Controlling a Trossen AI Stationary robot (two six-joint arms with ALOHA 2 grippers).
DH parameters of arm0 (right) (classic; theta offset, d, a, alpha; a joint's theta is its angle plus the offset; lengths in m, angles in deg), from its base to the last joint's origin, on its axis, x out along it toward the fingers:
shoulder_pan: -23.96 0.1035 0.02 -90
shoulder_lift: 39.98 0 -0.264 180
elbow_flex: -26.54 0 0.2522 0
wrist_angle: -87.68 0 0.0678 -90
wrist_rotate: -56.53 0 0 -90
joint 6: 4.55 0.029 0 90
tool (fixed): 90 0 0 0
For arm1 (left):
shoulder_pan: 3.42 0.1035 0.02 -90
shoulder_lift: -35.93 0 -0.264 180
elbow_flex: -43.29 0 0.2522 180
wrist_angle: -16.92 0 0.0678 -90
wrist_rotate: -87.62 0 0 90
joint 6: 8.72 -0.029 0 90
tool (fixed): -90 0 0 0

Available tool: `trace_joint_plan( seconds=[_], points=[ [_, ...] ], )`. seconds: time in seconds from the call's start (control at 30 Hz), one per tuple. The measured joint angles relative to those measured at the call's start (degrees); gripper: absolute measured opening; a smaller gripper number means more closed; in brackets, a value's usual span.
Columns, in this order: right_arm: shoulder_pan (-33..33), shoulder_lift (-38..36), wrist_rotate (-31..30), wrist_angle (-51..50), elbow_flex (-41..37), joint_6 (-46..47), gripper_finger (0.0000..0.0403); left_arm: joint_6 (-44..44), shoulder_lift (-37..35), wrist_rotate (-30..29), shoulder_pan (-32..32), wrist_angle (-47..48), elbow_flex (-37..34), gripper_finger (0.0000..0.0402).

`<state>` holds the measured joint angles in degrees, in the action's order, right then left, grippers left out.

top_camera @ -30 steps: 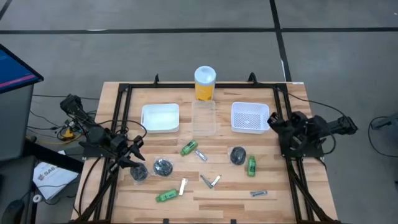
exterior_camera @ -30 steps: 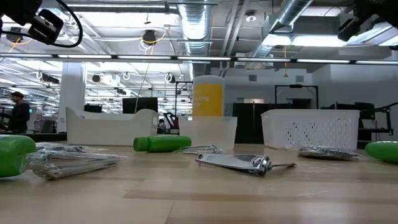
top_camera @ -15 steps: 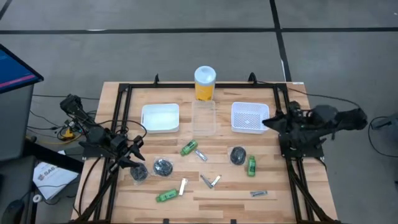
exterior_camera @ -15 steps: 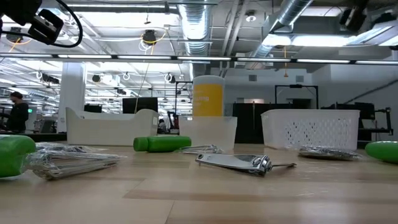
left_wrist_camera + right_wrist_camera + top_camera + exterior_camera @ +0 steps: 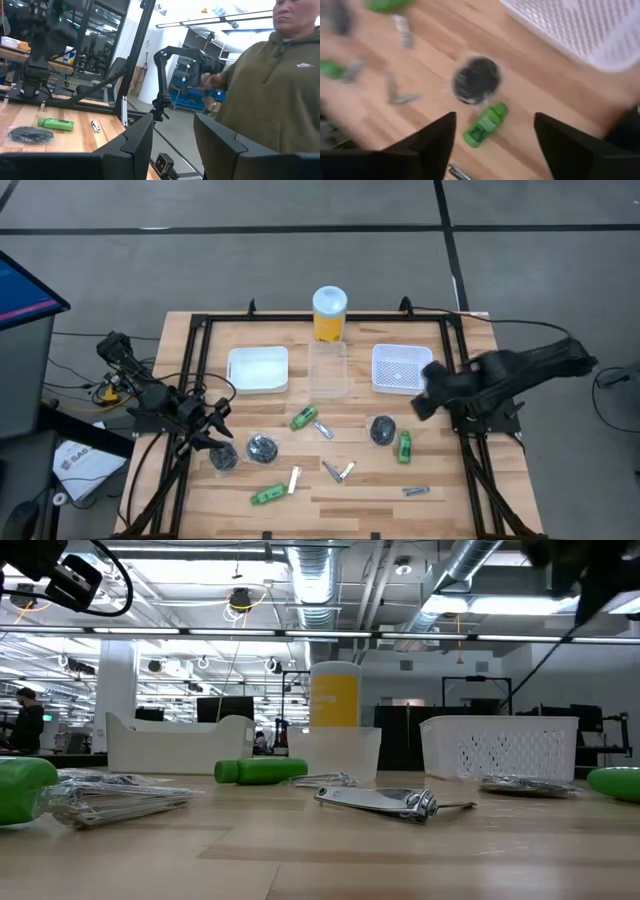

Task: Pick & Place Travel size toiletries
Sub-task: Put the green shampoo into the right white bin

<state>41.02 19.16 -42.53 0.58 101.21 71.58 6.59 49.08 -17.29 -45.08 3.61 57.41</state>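
The right gripper (image 5: 422,402) hangs over the bench (image 5: 330,505) near its right edge, just off the corner of the perforated white basket (image 5: 401,368), its two fingers (image 5: 437,137) spread wide with nothing between them. Below it, toward the bench's front, lie a dark round item in clear plastic and a small green bottle (image 5: 405,446) just beside each other; in the right wrist view the dark item and the bottle (image 5: 485,124) sit between the parted fingers (the picture is blurred). A silvery nail clipper lies near the front right corner. Around the middle of the bench are another green bottle (image 5: 304,418) and some small metal pieces (image 5: 337,471). Toward the front left lie two more dark items in clear plastic and a third green bottle (image 5: 267,495). The left gripper (image 5: 213,430) waits at the bench's left edge, fingers (image 5: 135,140) apart and empty. Along the back edge stand a solid white tray (image 5: 257,369), a clear tray (image 5: 327,368) and a yellow cylinder (image 5: 329,314). A person in an olive hoodie (image 5: 270,95) stands beyond the bench
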Motion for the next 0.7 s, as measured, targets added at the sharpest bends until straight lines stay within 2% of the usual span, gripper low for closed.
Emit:
trace_joint_plan(
  seconds=[0.17, 0.27, 0.43, 0.53, 0.7],
  points=[
    [3.58, 8.3, 1.74, -0.18, -0.48, 10.28, 0.0313, 0.0, 0.0, -0.01, -0.01, -0.02, -0.01, 0.014],
    [5.5, 12.89, 1.83, -0.05, -0.4, 13.68, 0.0313, 0.0, 0.0, -0.01, 0.01, -0.02, -0.01, 0.014],
    [6.53, 19.16, 4.58, 1.75, -0.57, 14.37, 0.0303, 0.0, 0.0, -0.01, 0.01, -0.02, -0.01, 0.014],
    [7.0, 21.35, 6.31, 6.07, -2.8, 14.44, 0.0302, 0.0, 0.13, -0.01, 0.01, -0.01, -0.01, 0.014],
    [7.68, 21.63, 9.19, 16.73, -11.04, 18.75, 0.0302, 0.0, 0.13, -0.01, 0.0, -0.06, -0.01, 0.014]
  ],
)
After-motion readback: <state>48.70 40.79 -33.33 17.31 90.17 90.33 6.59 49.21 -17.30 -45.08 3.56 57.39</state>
